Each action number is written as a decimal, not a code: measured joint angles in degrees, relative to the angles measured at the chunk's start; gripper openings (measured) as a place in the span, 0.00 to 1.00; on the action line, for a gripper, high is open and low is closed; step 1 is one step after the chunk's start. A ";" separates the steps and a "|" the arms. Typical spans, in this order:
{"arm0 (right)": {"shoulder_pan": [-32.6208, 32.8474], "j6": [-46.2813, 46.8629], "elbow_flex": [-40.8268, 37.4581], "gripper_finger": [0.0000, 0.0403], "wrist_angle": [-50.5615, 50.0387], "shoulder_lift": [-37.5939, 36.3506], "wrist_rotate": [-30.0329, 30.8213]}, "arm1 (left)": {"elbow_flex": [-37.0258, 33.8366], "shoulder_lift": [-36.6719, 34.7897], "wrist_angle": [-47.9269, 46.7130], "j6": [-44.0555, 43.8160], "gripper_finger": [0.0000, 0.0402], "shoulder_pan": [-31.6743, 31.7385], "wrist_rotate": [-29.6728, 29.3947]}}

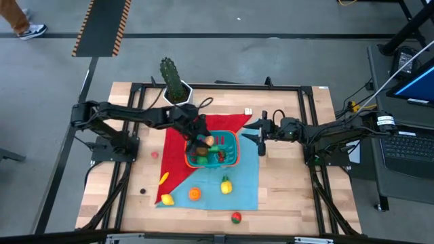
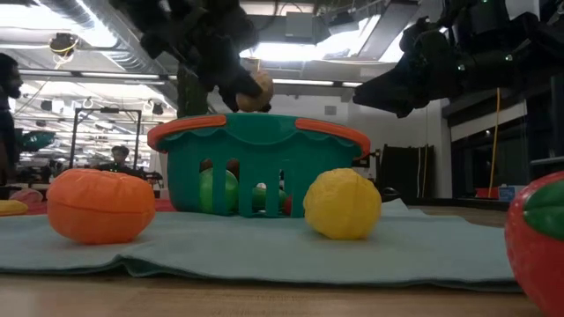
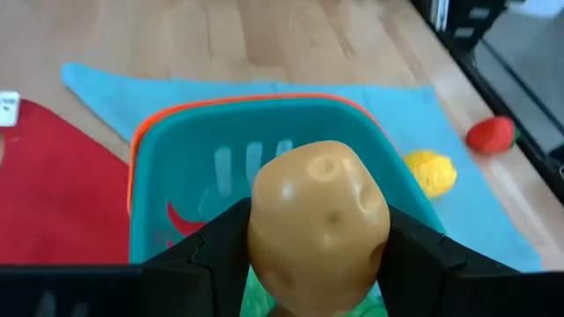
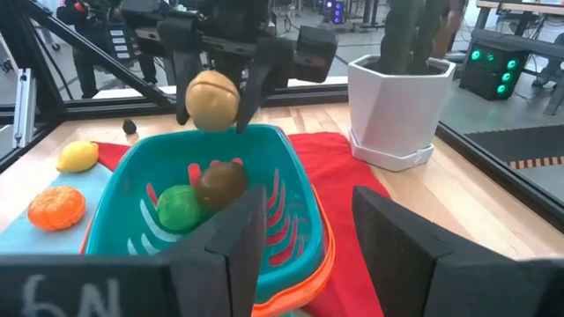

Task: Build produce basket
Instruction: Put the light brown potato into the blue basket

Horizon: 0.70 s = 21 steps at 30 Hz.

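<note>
Inside, the small teal plastic basket (image 4: pixel 220 238) with its orange-red rim and slotted sides holds a round green toy fruit (image 4: pixel 179 208) and a dark brown toy piece (image 4: pixel 220 183) touching it. The basket sits where the red cloth (image 1: pixel 180 152) meets the light blue cloth (image 1: pixel 244 179) on the wooden surface (image 1: pixel 288 196). Above the basket's opening, the left gripper (image 4: pixel 216 106) is closed on a tan, potato-shaped toy (image 3: pixel 319 224), one dark finger on each side. The right gripper (image 1: pixel 261 139) hangs just beside the basket's far rim with its fingers parted, holding nothing. A white hexagonal pot (image 4: pixel 401 110) with a cactus stands near the surface's back edge. On the blue cloth lie an orange toy fruit (image 1: pixel 195 193) and a yellow toy fruit (image 1: pixel 225 184), well apart from the basket. A red toy fruit with a green top (image 1: pixel 236 217) rests on bare wood near the front edge.
</note>
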 joint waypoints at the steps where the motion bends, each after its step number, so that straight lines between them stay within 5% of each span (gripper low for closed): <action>1: 0.00 -0.02 -0.02 0.43 -0.20 0.00 -0.01 | 1.25 0.83 -1.91 0.39 0.47 0.01 0.02; 12: 0.00 -0.02 -0.02 0.43 -1.37 0.00 -0.02 | 12.48 9.56 -15.29 2.38 0.47 -0.82 -0.69; 21: 0.00 -0.02 -0.02 0.43 -1.77 0.00 -0.04 | 13.44 13.38 -16.66 3.02 0.47 -2.88 -5.03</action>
